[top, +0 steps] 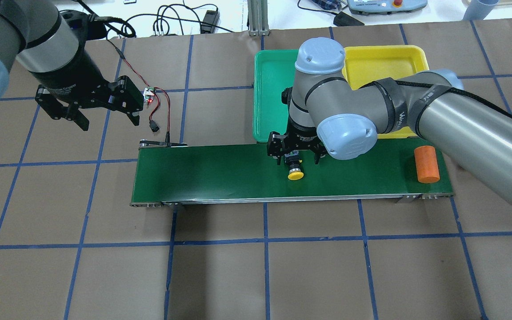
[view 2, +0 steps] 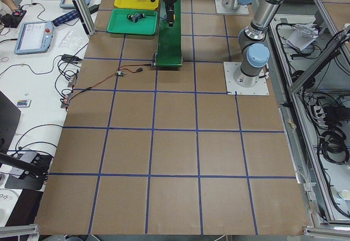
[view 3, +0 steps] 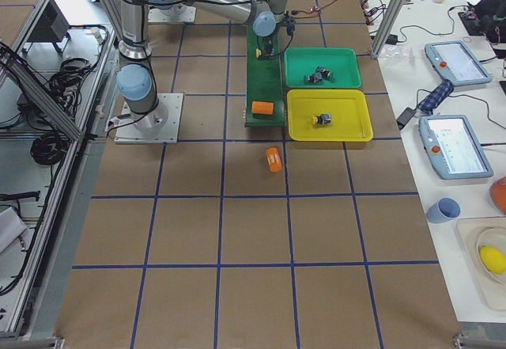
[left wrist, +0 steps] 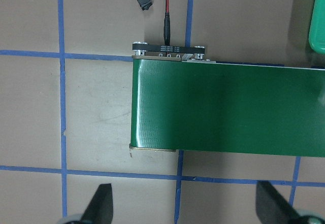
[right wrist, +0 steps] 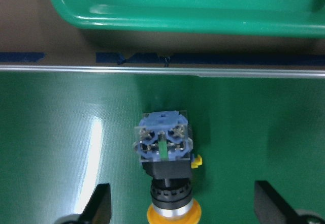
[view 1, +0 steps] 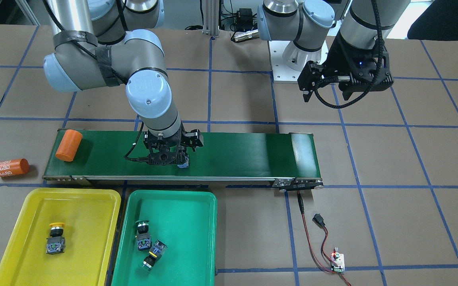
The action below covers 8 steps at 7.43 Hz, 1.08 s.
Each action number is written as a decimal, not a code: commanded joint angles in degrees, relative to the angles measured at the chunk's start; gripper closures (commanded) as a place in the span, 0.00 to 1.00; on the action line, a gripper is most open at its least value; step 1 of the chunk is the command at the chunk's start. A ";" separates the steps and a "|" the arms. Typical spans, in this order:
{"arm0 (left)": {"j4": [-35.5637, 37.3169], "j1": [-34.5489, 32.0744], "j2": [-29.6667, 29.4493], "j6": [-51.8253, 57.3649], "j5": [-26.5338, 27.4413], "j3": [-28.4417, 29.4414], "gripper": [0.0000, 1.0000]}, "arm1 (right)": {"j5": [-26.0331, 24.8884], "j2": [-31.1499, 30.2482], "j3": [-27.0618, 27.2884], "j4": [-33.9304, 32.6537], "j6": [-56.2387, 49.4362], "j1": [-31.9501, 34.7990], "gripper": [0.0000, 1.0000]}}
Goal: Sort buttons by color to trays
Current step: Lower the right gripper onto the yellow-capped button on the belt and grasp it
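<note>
On the conveyor belt, under my right hand: one yellow-capped button, lying on its side, cap toward the robot, contact block toward the green tray. It sits below the hand's fingers, which stand spread wide on either side, clear of it. Yellow tray: a second yellow-capped button. Green tray: two green-capped buttons, close together. Left hand: fingers apart, holding nothing, above the counter off the belt's end.
</note>
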 commanded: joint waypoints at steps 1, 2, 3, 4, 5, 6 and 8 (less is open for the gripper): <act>0.00 0.00 0.34 0.00 -0.02 0.08 0.00 | -0.37 1.11 0.24 -0.18 -0.18 -0.47 0.33; 0.00 0.00 0.43 0.00 -0.02 -0.09 0.00 | -0.46 0.94 0.15 -1.14 -0.18 -0.56 0.68; 0.00 0.00 0.35 0.00 -0.11 -0.35 0.00 | -0.54 0.94 0.24 -2.19 0.00 -0.65 0.91; 0.00 0.00 0.43 0.00 0.07 -0.01 0.00 | -0.63 0.77 -0.02 -2.29 0.17 -0.91 1.00; 0.00 0.00 0.52 0.00 0.07 -0.01 0.00 | -0.81 0.07 -0.72 -2.03 0.17 -1.79 1.00; 0.00 0.00 0.52 0.00 0.07 -0.01 0.00 | -2.03 -1.85 -2.12 -2.03 0.00 -2.14 1.00; 0.00 0.00 0.35 0.00 0.07 -0.01 0.00 | -2.92 -3.89 -5.73 -1.67 -0.61 -6.07 1.00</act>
